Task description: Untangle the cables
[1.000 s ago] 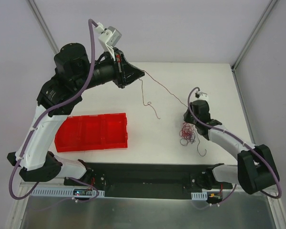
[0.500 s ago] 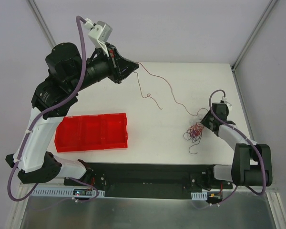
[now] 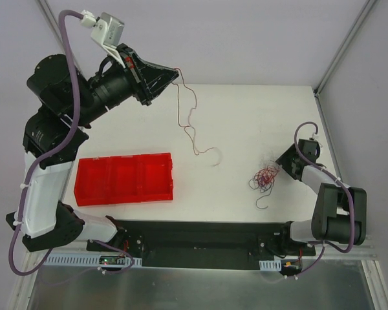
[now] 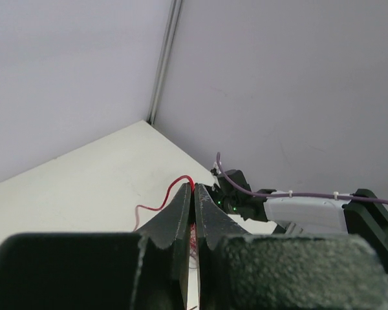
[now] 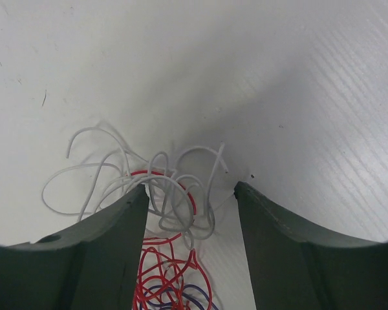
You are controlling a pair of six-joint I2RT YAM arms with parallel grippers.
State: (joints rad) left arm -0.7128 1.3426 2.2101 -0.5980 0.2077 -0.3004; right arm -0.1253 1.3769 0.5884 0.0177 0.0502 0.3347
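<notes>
Several thin cables (image 3: 266,178), red, purplish and whitish, lie in a small loopy clump on the right side of the bench (image 3: 246,116), about halfway between its near and far edges. One dark red strand (image 3: 187,123) is apart from that clump. It hangs from the left gripper (image 3: 175,72), whose jaws are pressed together partway along it, high over the far left of the bench, and its lower end curls onto the surface well to the left of the clump. I judge that strand to be free, so one piece is out and most of the work is left. In the right wrist view, white loops cross over red and purple ones, and only one tail pokes out on the near side. The right gripper (image 5: 191,190) sits low, just right of the clump, its fingers apart and holding nothing, with white loops showing in the gap. A red tray (image 3: 126,156) with compartments stands near left, well apart. Nothing blocks the clump; the hindrance is its own interlocked loops.
</notes>
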